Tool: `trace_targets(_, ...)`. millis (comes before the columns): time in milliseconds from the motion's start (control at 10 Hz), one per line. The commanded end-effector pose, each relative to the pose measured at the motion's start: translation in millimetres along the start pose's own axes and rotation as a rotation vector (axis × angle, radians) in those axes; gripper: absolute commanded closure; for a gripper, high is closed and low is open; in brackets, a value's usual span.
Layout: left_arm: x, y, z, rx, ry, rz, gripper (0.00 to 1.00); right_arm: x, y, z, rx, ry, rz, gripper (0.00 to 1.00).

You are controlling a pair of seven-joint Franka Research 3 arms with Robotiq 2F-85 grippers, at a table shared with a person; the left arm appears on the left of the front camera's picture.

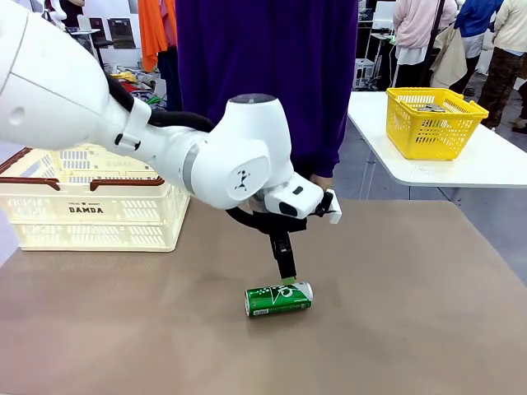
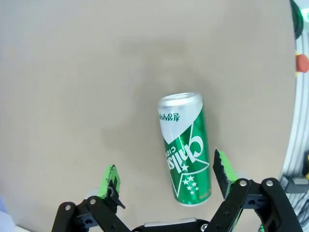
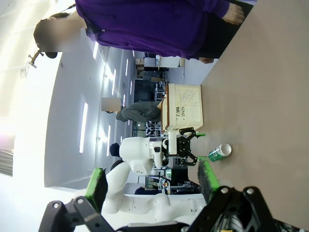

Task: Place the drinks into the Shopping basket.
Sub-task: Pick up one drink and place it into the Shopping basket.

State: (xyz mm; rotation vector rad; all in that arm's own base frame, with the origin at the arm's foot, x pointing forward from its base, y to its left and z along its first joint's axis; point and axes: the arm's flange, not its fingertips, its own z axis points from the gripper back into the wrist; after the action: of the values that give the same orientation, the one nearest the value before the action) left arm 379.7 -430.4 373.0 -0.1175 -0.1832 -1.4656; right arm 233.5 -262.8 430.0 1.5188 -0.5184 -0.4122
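One drink in view, none confirmed in. The green can (image 1: 279, 299) is lying on its side on the table (image 1: 412, 313), well apart from the Shopping basket (image 1: 90, 216), off to the basket's right and nearer the robot's edge. You're not getting a look inside the basket, so I can't tell whether any cans are sitting in it. The left gripper (image 2: 165, 170) is hanging over that same spot right of the basket, jaws spread fully wide and gripping nothing; the can's base end is sitting between the pads, crowding one of them. The right gripper (image 3: 150, 179) is waiting well apart from the basket, jaws gaping too, empty. By my read, grasp, carry and drop are all remaining for this can. Text: the basket side is reading "DAMDA", with a smaller line above it too small to read. The can is showing white script "Chils…", white stars and small print near the silver top, unreadable.
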Motion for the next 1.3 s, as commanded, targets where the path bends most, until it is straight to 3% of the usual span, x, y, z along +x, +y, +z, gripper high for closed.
trace_targets(0,-3.9,-9.5,-21.5,0.023,0.051,0.030,0.00,0.4,2.1,1.3,0.008,0.003,0.008,0.00)
trace_targets(300,0.0,-6.7,-46.7,-0.009,0.095,0.035,0.00,0.4,2.1,1.3,0.008,0.003,0.008,0.00)
trace_targets(500,1.3,-4.9,-67.8,-0.098,0.136,-0.001,0.00,0.4,2.1,1.3,0.008,0.003,0.008,0.00)
trace_targets(1000,-2.1,-1.2,-72.2,-0.136,0.138,0.007,0.00,0.4,2.1,1.3,0.008,0.003,0.008,0.00)
trace_targets(1100,-2.0,0.9,-72.8,-0.145,0.148,0.018,0.23,0.4,2.1,1.3,0.008,0.003,0.008,0.00)
trace_targets(1200,-1.4,0.6,-73.0,-0.147,0.168,0.019,0.83,0.4,2.1,1.3,0.008,0.003,0.008,0.00)
